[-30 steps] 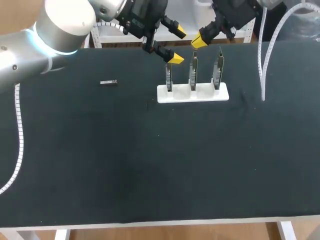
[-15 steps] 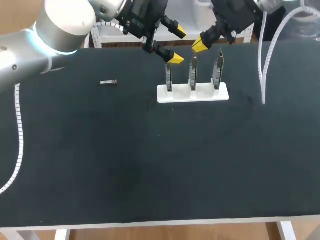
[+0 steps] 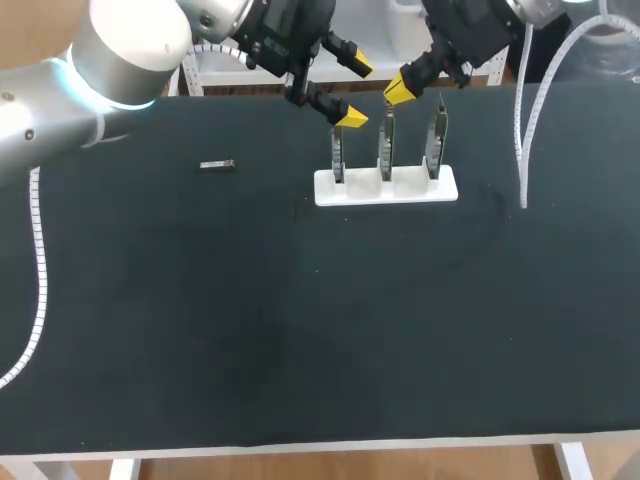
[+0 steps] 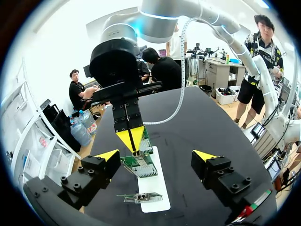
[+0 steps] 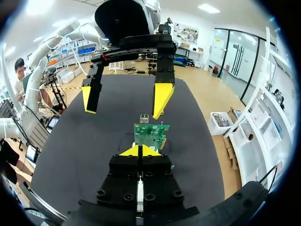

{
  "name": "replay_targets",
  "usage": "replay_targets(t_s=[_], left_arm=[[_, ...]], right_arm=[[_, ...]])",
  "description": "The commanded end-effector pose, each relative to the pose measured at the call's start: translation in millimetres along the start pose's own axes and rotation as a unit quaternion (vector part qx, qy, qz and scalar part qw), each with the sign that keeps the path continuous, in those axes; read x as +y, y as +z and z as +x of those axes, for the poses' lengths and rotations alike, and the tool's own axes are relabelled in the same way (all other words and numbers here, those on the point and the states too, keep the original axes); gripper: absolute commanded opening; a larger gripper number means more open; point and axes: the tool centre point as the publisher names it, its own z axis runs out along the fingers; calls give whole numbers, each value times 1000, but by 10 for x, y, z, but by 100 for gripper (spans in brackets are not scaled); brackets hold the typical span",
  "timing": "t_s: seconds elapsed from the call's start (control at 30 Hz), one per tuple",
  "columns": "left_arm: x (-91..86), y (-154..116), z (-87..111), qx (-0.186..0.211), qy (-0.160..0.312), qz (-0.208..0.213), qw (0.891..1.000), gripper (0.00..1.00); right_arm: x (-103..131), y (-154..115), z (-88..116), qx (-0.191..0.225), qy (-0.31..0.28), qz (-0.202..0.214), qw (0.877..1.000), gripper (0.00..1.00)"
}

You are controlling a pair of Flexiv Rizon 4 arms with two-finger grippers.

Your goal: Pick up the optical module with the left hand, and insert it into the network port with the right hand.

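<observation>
**Item:** optical module (image 3: 217, 165). Small grey metal oblong lying flat on the table cover, upper left of the head view. It is well apart from both grippers. Its nearest neighbour is the holder, well to its right. It shows in neither wrist view.

**Handling (judged):** Light and rigid with a smooth metal shell, so it is likely to skid on the cover if nudged from one side only. Best taken across its two long sides at mid-length, leaving the plug end free. That end probably does not tolerate knocks.

**Left gripper** (image 3: 354, 93): fingers spread wide with nothing between them. It hovers over the left-hand card, upper middle of the head view.

**Right gripper** (image 3: 400, 88): yellow tips pressed together above the middle card (image 3: 386, 142). Nothing can be made out between them.

**Holder** (image 3: 360, 190): white block, upper middle, carrying three green network cards upright in a row. The left wrist view shows a metal port cage (image 4: 139, 197) on the card beneath that gripper.

**Surface:** black matte table cover (image 3: 300, 320), flat and uniform. A pale table edge runs along the bottom of the head view.

**Status (judged):** pick-up not yet begun.
</observation>
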Motion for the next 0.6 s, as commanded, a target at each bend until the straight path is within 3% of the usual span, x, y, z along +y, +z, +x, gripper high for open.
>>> replay_targets(t_s=[0.03, 0.6], left_arm=[[1, 1, -3, 1, 1, 0, 1000, 100], [1, 1, -3, 1, 1, 0, 1000, 100]], right_arm=[[-19, 3, -13, 0, -1, -2, 1000, 0], [-71, 29, -27, 3, -3, -3, 1000, 0]])
